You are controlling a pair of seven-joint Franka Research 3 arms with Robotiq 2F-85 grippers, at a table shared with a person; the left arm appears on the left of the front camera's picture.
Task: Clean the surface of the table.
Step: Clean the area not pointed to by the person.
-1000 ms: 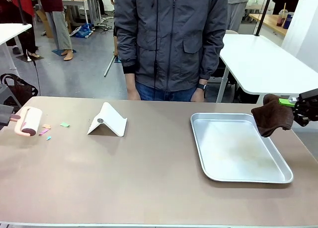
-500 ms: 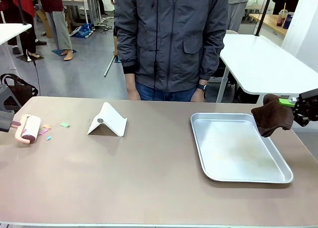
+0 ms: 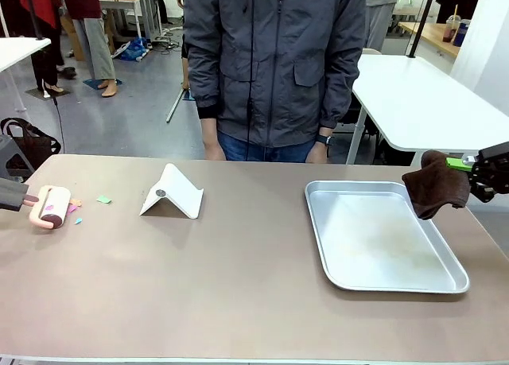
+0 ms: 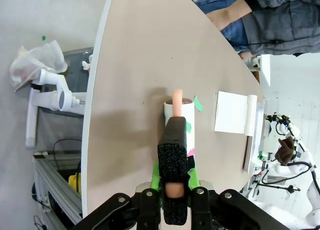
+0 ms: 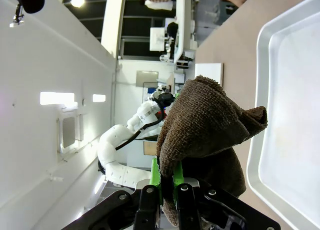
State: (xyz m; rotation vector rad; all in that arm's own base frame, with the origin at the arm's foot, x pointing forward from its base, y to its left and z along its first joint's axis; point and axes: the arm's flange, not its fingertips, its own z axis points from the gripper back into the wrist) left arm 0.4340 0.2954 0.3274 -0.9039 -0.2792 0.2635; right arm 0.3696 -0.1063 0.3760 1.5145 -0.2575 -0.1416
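Beige-brown table [image 3: 238, 293] spreads across the whole scene. What needs clearing lies at its left end: a few small paper scraps [image 3: 104, 199] in green, pink, orange and blue. They sit just right of the lint roller [image 3: 52, 206], the closest ones at its drum. My left gripper [image 3: 12, 194] is clamped tight on the roller's black handle, drum down at the table top. The drum's long axis runs roughly near to far, so I judge a short roll to the right would cover the scraps. A white folded stand [image 3: 173, 192] stands further right. My right gripper [image 3: 477, 174] is well apart, closed on a brown cloth [image 3: 436, 186] over the silver tray's [image 3: 398, 289] right rim.
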